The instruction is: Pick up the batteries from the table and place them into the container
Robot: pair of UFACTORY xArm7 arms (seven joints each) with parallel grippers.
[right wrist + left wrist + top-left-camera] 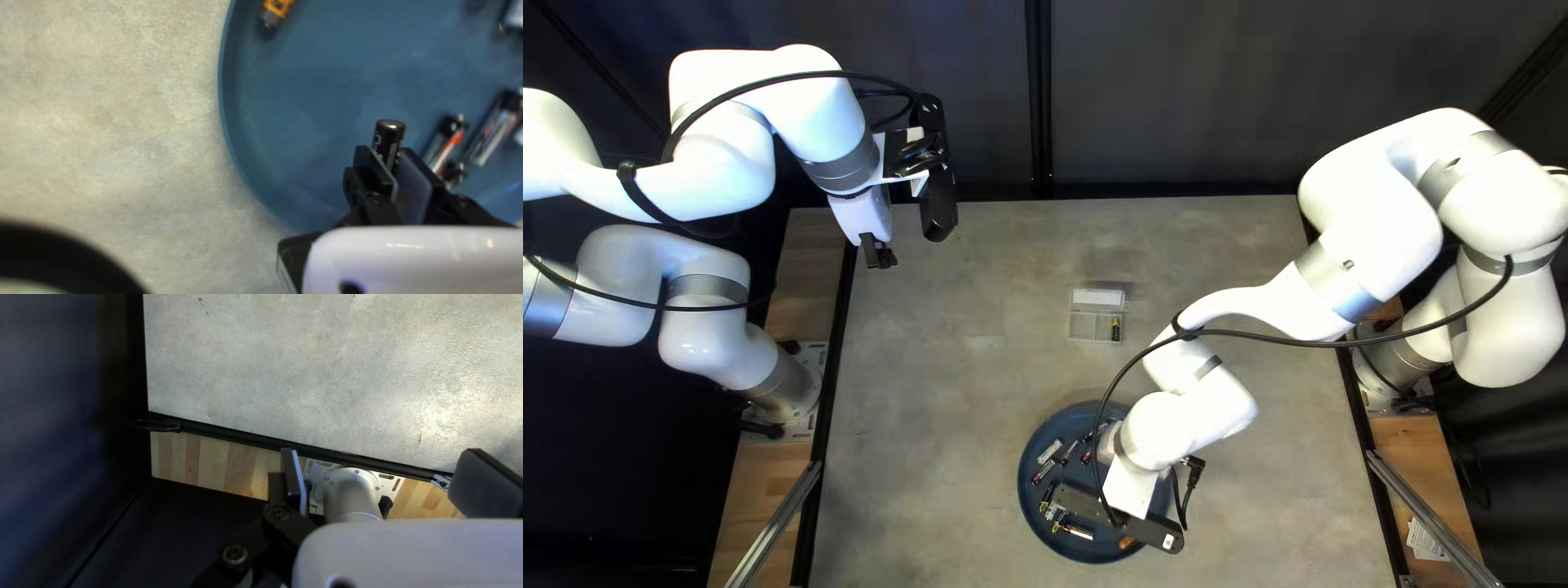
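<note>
My right gripper is over the blue round tray in the top left view, its fingertips hidden. In the right wrist view my right gripper is shut on a black battery, which sticks out beyond its fingertips. Several batteries lie loose in the tray. Behind the tray stands a small clear container, lid open, with one battery in its right part. My left gripper hangs near the table's far left corner; in the left wrist view my left gripper is open and holds nothing.
An orange-and-grey battery lies in the tray near its rim in the right wrist view. My right arm reaches across the table's right half, with a loose black cable along it. A black rail edges the table.
</note>
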